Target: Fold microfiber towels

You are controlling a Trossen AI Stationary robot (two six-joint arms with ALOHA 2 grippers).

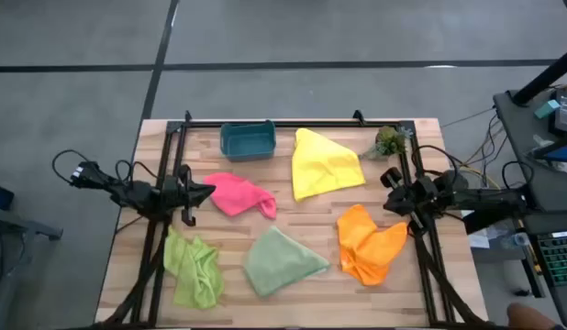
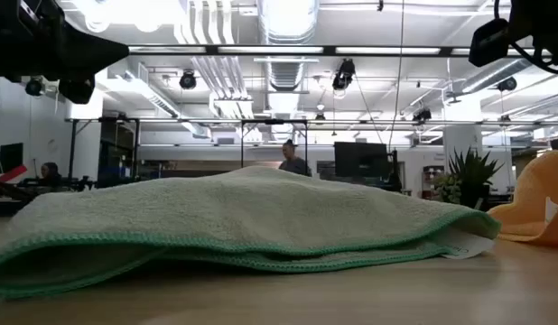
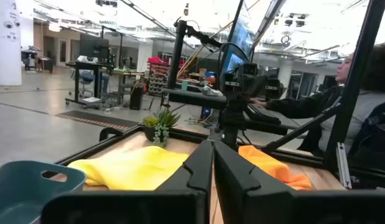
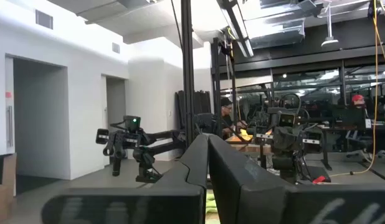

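You have five towels spread loose over the wooden surface (image 1: pixel 127 266), none of them folded square. The pink towel (image 1: pixel 238 193) lies crumpled left of centre, just beside the left gripper (image 1: pixel 208 191), which hangs at the left side with its fingers pressed together and nothing between them; you can see that in the left wrist view, where the two dark fingers meet in a thin seam. The yellow towel (image 1: pixel 324 164) lies toward the far edge, between the teal bin (image 1: pixel 248 140) and the small plant sprig (image 1: pixel 388 142). The orange towel (image 1: pixel 369 243) sits bunched at the right side, near the right gripper (image 1: pixel 391 177), which waits above the right rail, also closed on nothing, its fingers touching in the right wrist view. The pale sage green towel (image 1: pixel 279 261) lies near the front, in the middle, and fills most of the low view as a wide low mound (image 2: pixel 234 221). The lime green towel (image 1: pixel 194 268) lies rumpled at the front left, close to the frame strut. In the left wrist view you see the yellow cloth, the orange cloth, the bin and the sprig ahead of the fingers, and a person (image 3: pixel 367 99) seated beyond the surface.
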